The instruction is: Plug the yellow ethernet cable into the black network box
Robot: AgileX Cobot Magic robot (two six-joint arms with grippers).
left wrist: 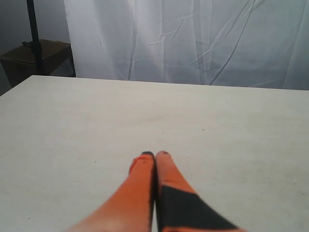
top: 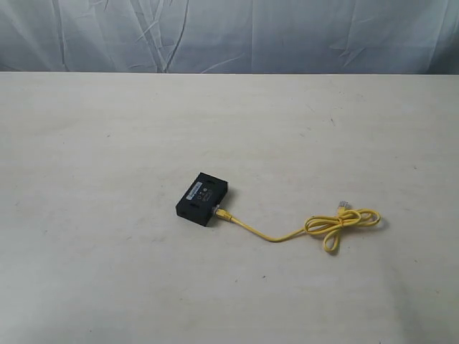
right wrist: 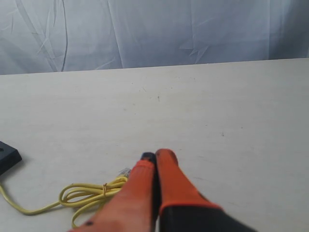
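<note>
The black network box (top: 203,197) lies flat on the table, pale label strip on top; a corner of the box (right wrist: 7,155) shows in the right wrist view. One end of the yellow ethernet cable (top: 287,233) meets the box's near-right side at a plug (top: 221,213). The rest of the cable runs right to a tied loop (top: 343,222) with a clear free plug (top: 344,206). In the right wrist view the loop (right wrist: 87,195) and clear plug (right wrist: 125,171) lie beside my right gripper (right wrist: 155,155), which is shut and empty. My left gripper (left wrist: 154,154) is shut over bare table.
The pale table (top: 107,129) ends at a rumpled white curtain (top: 229,32) behind. A dark post (left wrist: 34,36) and a brown box (left wrist: 34,55) stand beyond one table corner in the left wrist view. Neither arm appears in the exterior view.
</note>
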